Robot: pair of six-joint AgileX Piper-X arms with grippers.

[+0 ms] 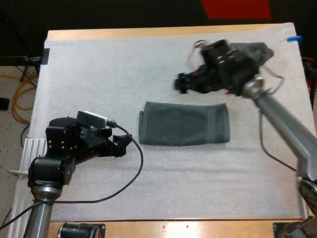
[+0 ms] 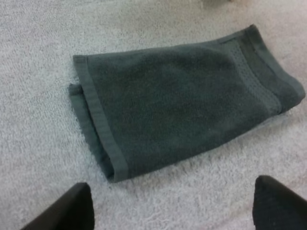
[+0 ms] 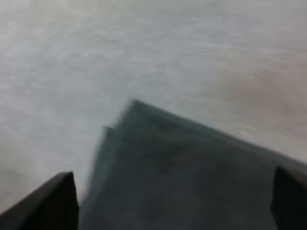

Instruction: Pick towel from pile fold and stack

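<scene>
A dark grey-green towel (image 1: 183,124), folded into a flat rectangle, lies in the middle of the mat. My left gripper (image 1: 125,143) hovers high above the mat just left of it, open, its black fingers (image 2: 62,211) apart and short of the towel's (image 2: 182,100) near edge. My right gripper (image 1: 181,83) hovers above the mat beyond the towel's far edge, blurred by motion. It is open and its fingers (image 3: 48,201) stand wide apart over a corner of the folded towel (image 3: 182,177). A crumpled towel (image 1: 256,50) lies at the far right, partly hidden behind the right wrist.
The white mat (image 1: 99,74) covers most of the wooden table (image 1: 148,32). A grooved white block (image 1: 30,148) sits off the mat's left edge beside my left arm.
</scene>
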